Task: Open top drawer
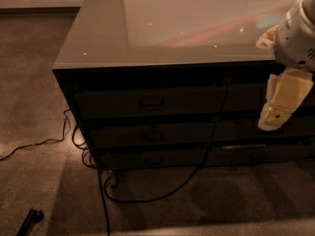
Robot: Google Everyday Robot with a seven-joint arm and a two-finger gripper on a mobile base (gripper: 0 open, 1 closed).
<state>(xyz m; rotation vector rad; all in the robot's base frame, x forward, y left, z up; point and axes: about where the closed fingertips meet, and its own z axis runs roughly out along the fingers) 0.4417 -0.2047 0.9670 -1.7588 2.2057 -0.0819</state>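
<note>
While the top drawer (110, 103) sits shut at the upper left of the cabinet (98, 38), the gripper (273, 116) hangs well to its right, and it is wide open. Approach the loop handle (151, 103) squarely, then pull straight out.

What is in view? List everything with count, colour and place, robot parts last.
top drawer: one, dark grey-brown, shut, uppermost in cabinet's left half
lower drawers: two, same colour, stacked below it
narrower drawer fronts: dark, cabinet's right half, count unclear
cabinet top: one, glossy grey-beige
cables: several, black, floor beneath cabinet, trailing left
small object: one, black, floor bottom left
floor: brown, speckled
arm: one, white, right edge
hand: one, cream-yellow, before the right drawer fronts
</note>
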